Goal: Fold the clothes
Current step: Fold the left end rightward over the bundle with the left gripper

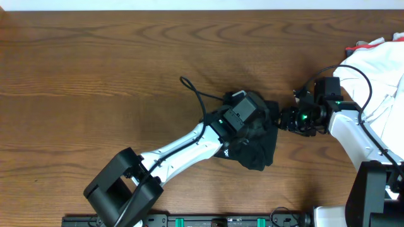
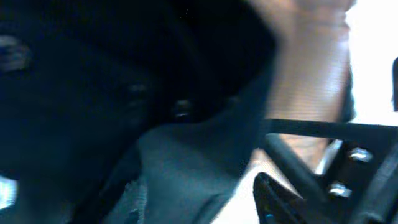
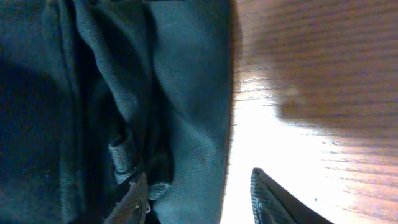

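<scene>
Shirt [image 1: 260,144] lies bunched just right of the table's [image 1: 95,75] centre. Left gripper [image 1: 250,117] sits over it, its jaws hidden. Right gripper [image 3: 203,199] gapes astride its right edge.

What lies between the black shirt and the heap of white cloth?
The right claw and its arm, over bare table wood; the overhead view shows this.
</scene>
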